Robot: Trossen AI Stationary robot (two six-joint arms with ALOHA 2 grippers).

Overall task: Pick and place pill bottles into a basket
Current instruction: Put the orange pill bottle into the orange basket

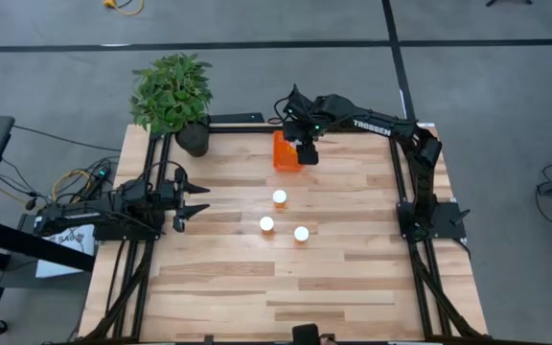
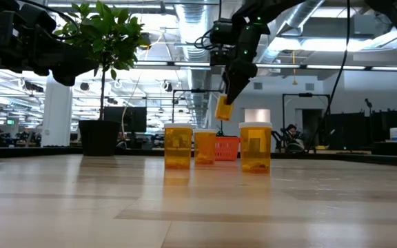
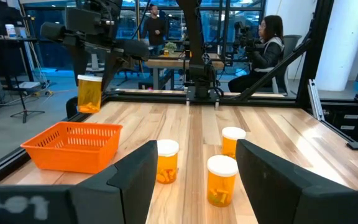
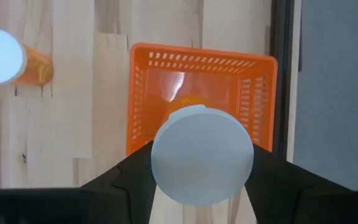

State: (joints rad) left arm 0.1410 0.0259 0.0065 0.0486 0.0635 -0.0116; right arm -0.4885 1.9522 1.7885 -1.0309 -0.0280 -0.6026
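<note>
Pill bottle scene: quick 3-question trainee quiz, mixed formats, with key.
1. True or false: the right gripper holds a pill bottle above the orange basket.
2. How many pill bottles stand on the table? A) two B) three C) four
3. Fill in: the left gripper waits near the table's ____ edge, its fingers open and empty.

Key:
1. True. The right wrist view shows the white cap between the fingers, with the basket below.
2. B. Bottles and stand there.
3. Left.
</note>
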